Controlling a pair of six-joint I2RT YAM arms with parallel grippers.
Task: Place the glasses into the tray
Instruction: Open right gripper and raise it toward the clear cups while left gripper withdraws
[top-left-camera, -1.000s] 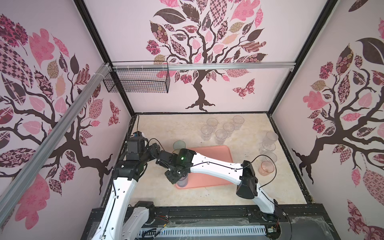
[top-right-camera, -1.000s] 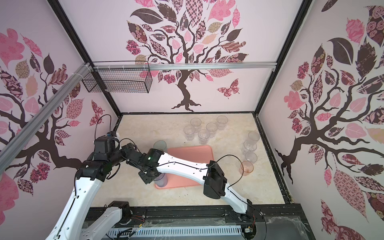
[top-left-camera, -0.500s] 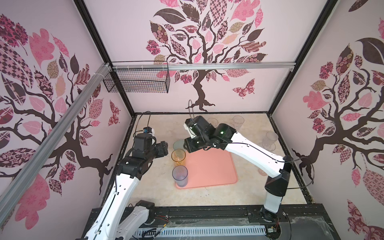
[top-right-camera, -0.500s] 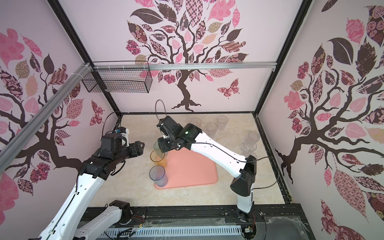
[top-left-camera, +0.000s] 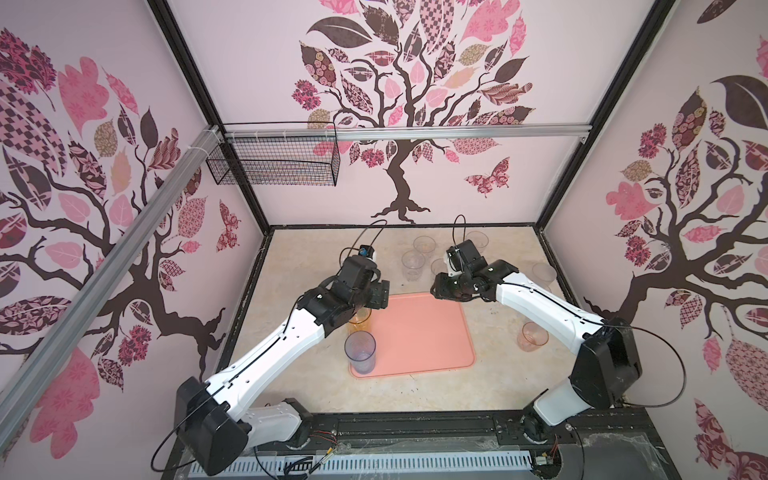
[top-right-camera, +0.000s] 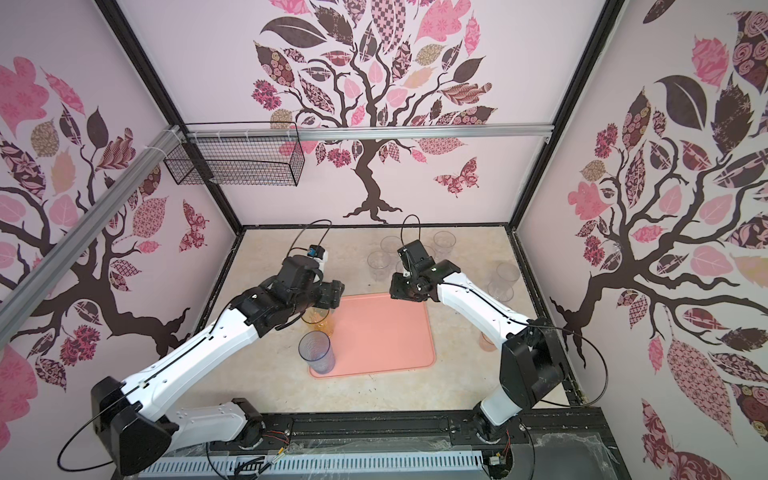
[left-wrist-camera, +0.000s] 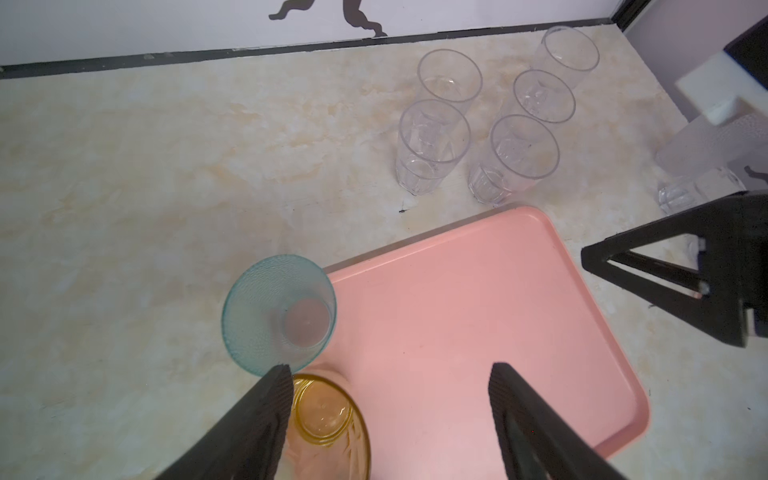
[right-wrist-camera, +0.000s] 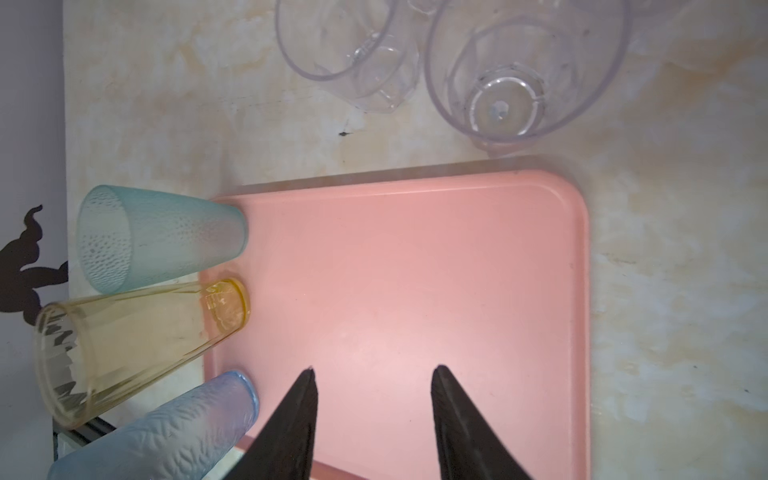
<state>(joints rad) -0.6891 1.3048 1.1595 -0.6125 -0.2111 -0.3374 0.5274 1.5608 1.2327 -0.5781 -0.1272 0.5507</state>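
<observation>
We see a marbled tabletop, pink tray mid-surface, teal glass, amber glass and blue glass upright along the tray's left rim, clear glasses beyond the tray's far edge, left gripper and right gripper both spread, empty, over the tray's far corners.

Tray matt smooth plastic; teal tumbler dimpled; clear tumblers glossy w/ facets; tabletop marble-look, matt

Amber glass partly under left arm
</observation>
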